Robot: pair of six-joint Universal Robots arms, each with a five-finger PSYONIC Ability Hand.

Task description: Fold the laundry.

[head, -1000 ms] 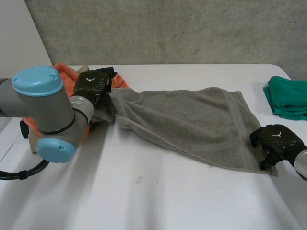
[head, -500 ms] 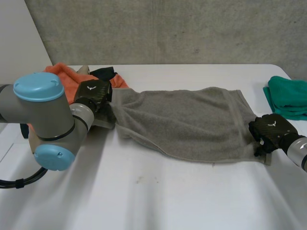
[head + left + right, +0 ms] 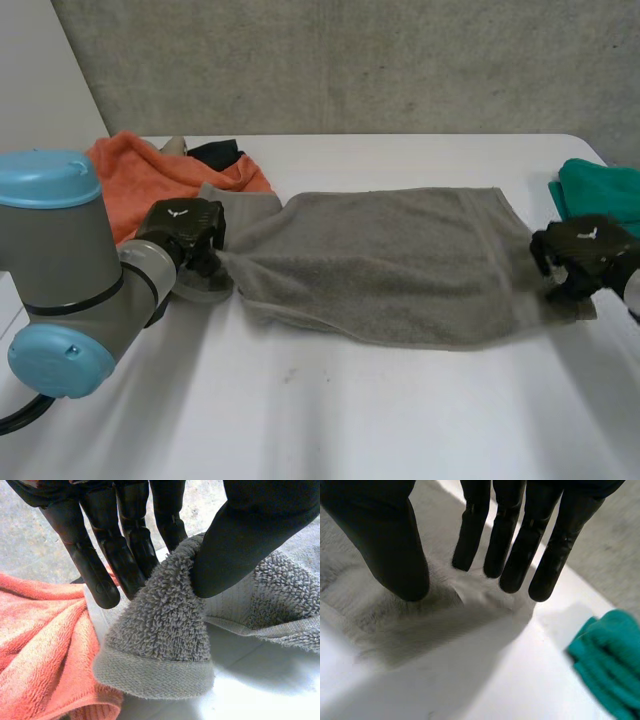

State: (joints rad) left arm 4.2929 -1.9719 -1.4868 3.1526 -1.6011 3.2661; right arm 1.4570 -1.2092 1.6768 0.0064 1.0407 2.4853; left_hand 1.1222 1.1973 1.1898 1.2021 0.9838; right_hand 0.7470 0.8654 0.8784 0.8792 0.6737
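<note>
A grey towel (image 3: 390, 260) lies stretched across the white table (image 3: 350, 420) between my two hands. My left hand (image 3: 182, 228) is at the towel's left corner. In the left wrist view its thumb (image 3: 240, 540) pinches a bunched fold of the grey towel (image 3: 160, 630) against the fingers (image 3: 125, 545). My right hand (image 3: 585, 250) is at the towel's right end. There its fingers (image 3: 520, 540) are straight and the thumb (image 3: 390, 545) stands apart, with the tips just above the towel's corner (image 3: 395, 615), which lies flat on the table.
A crumpled orange cloth (image 3: 140, 180) lies just behind my left hand, close beside the pinched corner (image 3: 40, 630), with a small black item (image 3: 215, 152) behind it. A folded green cloth (image 3: 605, 190) sits at the far right, near my right hand (image 3: 610, 650).
My left hand drew the towel's corner nearer, off the orange cloth. My right hand rose. The towel swung from slanting to straight across the table.
</note>
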